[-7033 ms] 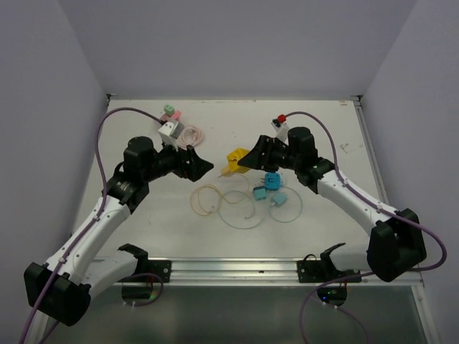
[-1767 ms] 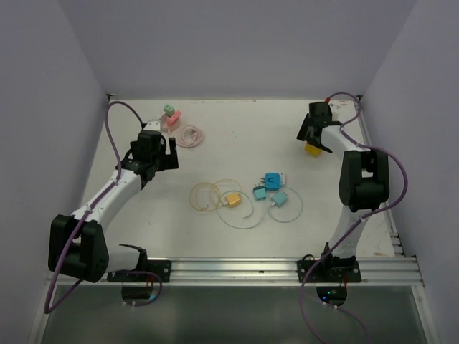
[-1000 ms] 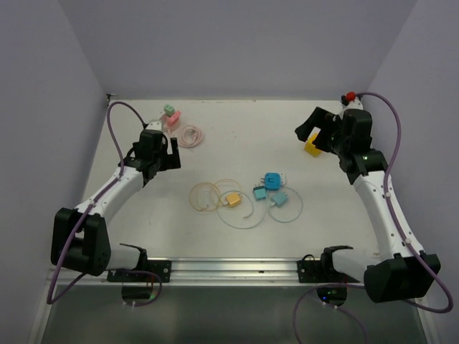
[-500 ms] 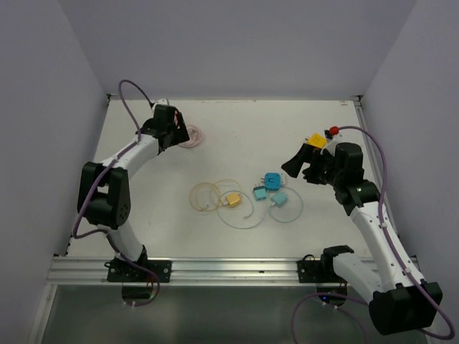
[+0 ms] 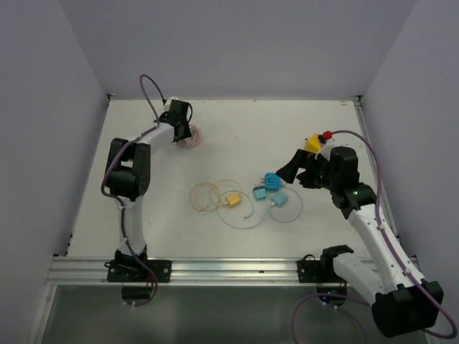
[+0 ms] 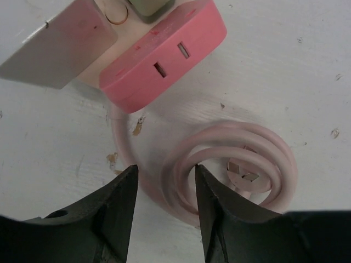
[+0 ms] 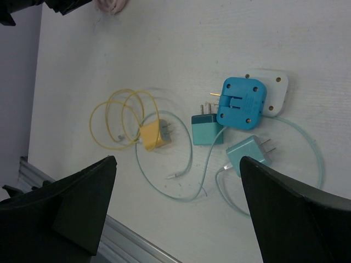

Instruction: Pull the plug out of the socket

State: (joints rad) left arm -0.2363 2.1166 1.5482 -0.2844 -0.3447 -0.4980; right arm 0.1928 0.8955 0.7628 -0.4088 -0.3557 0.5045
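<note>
Socket (image 6: 164, 55), pink, seen only by left wrist; left fingers (image 6: 118, 213) parted, right fingers (image 7: 82, 197) wide

The overhead camera is looking down from above and behind the arm bases, taking in the whole table (image 5: 237, 122). The left wrist camera is pointing down at a slant, very close over the pink socket (image 6: 164, 55) and coiled pink cable (image 6: 230, 137) at the far left. The right wrist camera is sitting higher, looking obliquely across the table's middle at the blue socket (image 7: 241, 102) and yellow plug (image 7: 153, 136), both also showing overhead.
</note>
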